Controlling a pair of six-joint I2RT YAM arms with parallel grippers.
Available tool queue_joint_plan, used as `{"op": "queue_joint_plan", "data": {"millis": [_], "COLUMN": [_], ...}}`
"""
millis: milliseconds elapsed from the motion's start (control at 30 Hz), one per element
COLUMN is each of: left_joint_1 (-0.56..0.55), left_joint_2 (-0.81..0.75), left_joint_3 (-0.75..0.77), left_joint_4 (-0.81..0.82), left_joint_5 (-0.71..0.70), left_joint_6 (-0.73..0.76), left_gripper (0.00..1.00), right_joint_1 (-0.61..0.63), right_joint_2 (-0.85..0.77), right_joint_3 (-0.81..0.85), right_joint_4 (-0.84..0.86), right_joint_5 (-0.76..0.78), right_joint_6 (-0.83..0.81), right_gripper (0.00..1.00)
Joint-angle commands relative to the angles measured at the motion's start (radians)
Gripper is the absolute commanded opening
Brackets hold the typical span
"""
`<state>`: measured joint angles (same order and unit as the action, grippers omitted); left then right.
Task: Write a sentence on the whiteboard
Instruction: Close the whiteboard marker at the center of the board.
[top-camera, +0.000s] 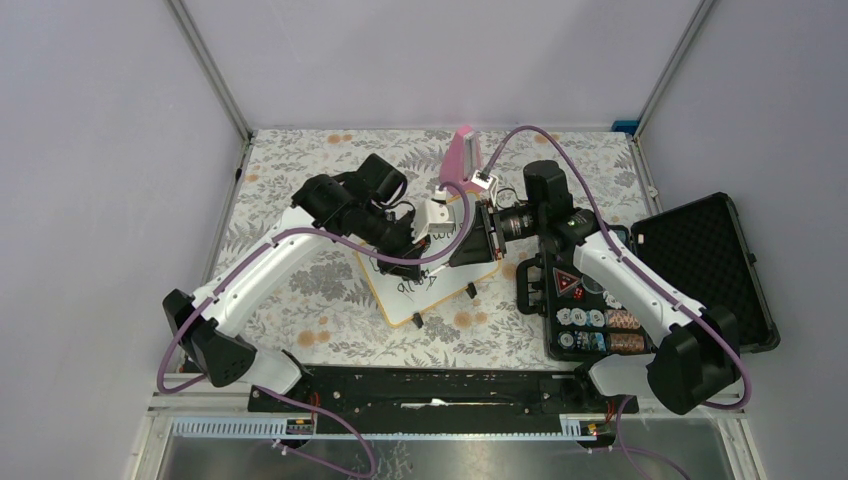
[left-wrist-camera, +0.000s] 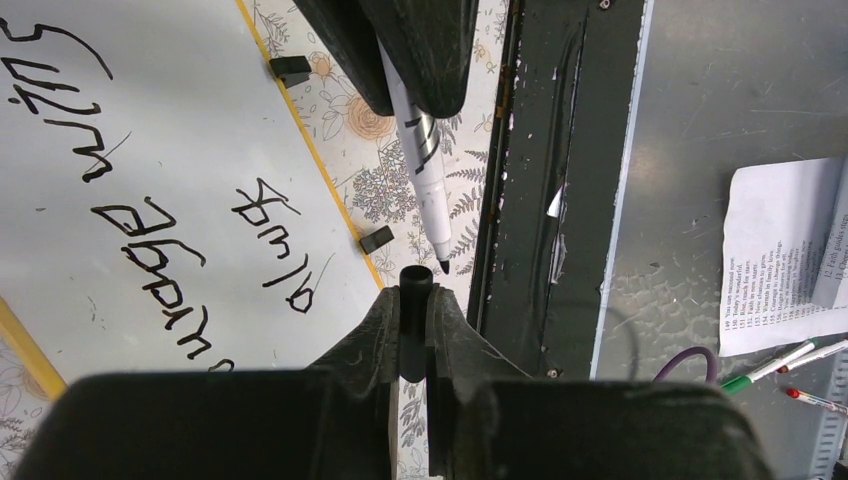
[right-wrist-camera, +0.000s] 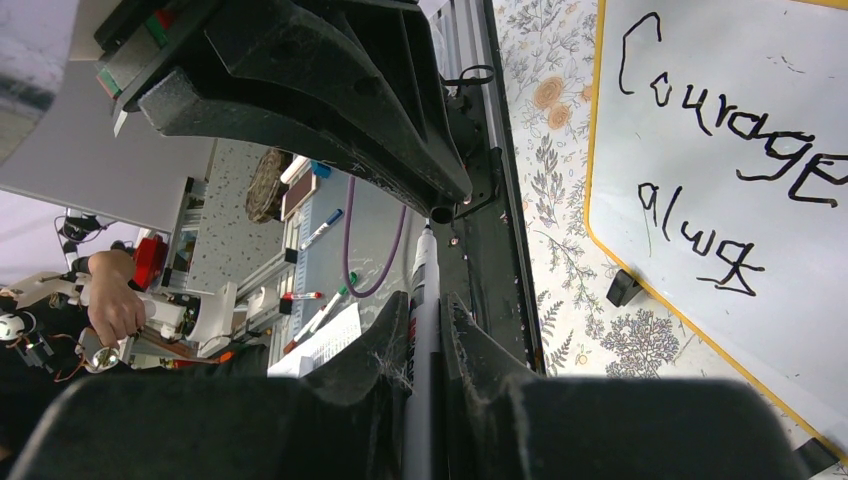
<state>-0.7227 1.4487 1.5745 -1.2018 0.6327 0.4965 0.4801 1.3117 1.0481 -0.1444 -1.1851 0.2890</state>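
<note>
1. Left wrist view: the left hand (left-wrist-camera: 415, 305) is pressed together on a small black cap (left-wrist-camera: 415, 283), whose open mouth faces outward.
2. Opposite it, the right hand (left-wrist-camera: 410, 100) pinches a white marker (left-wrist-camera: 428, 180). The marker's black tip points toward the cap and sits just beside its mouth, a little to one side and not yet in.
3. Right wrist view agrees: the barrel is clamped between that hand's fingers, with the tip close to the cap's opening.
4. The whiteboard (top-camera: 440, 295) lies on the flowered table (top-camera: 300, 170), below and beside both hands. The sentence (left-wrist-camera: 150, 200) stands on it in two black lines: "Courage wins" above a word that reads like "always".
5. From this, the writing looks finished, and the step in hand is capping the marker.
6. The next move calls for lining up tip and cap on one axis. The two hands would then push straight together until the cap seats. A tilt could let the tip slide past the rim.
</note>
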Motion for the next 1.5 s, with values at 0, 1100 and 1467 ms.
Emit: {"op": "queue_joint_plan", "data": {"millis": [0, 1100, 1467], "left_joint_1": [-0.003, -0.005, -0.014], "left_joint_2": [-0.045, -0.025, -0.008], "left_joint_3": [-0.01, -0.013, -0.003], "left_joint_4": [0.023, -0.002, -0.006], "left_joint_5": [-0.018, -0.001, 0.009], "left_joint_6": [0.009, 0.016, 0.017], "left_gripper": [0.0, 0.0, 0.0], "right_joint_1": [0.01, 0.011, 0.011], "right_joint_2": [-0.002, 0.014, 0.022], "right_joint_3": [0.019, 0.038, 0.033], "right_joint_4": [0.024, 0.047, 0.07], "right_joint_5": [0.013, 0.001, 0.005], "right_joint_6": [-0.005, 0.017, 0.036], "right_gripper": [0.0, 0.0, 0.0]}}
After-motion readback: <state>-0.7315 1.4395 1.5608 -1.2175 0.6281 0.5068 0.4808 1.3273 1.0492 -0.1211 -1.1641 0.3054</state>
